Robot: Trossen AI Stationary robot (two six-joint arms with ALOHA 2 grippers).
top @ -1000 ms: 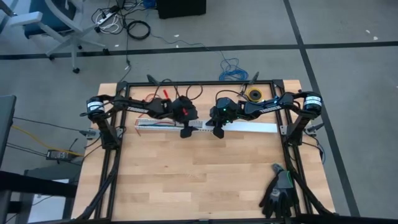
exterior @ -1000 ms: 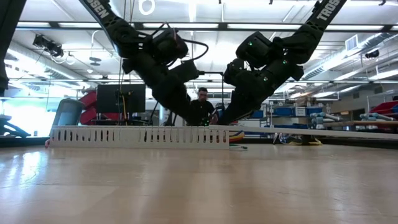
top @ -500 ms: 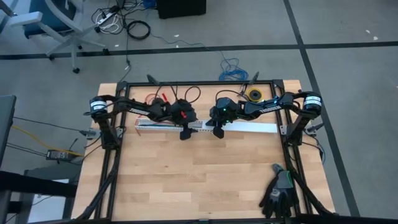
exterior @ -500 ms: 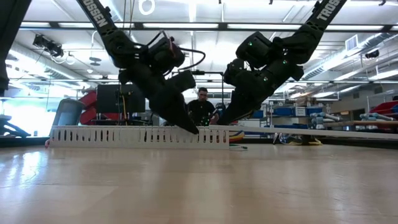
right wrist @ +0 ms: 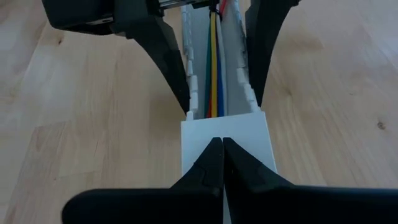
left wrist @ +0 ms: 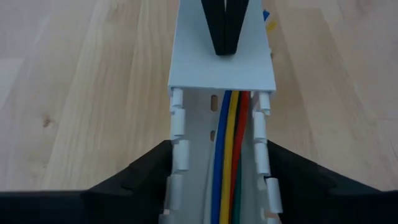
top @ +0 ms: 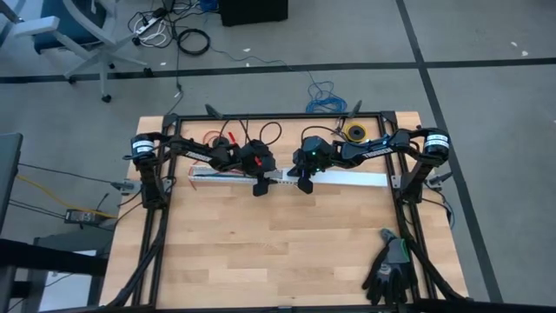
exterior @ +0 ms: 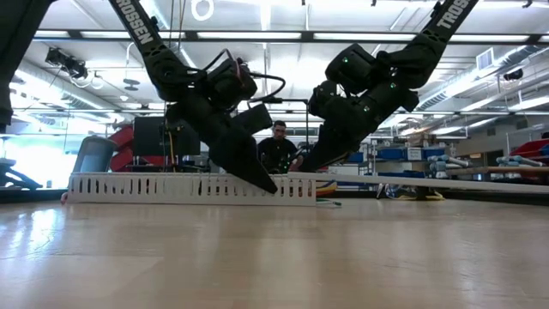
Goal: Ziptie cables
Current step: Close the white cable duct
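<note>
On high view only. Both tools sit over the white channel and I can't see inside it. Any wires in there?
Observer: Yes. Wires in blue, yellow, red and green run along the open channel and pass under a flat white cover.
Operator: Right tool doing what?
Observer: The right tool is shut, tips down on top of that cover.
Operator: Left?
Observer: The left tool is open and straddles the channel, one finger outside each wall. I cannot tell whether they touch the walls.
</note>
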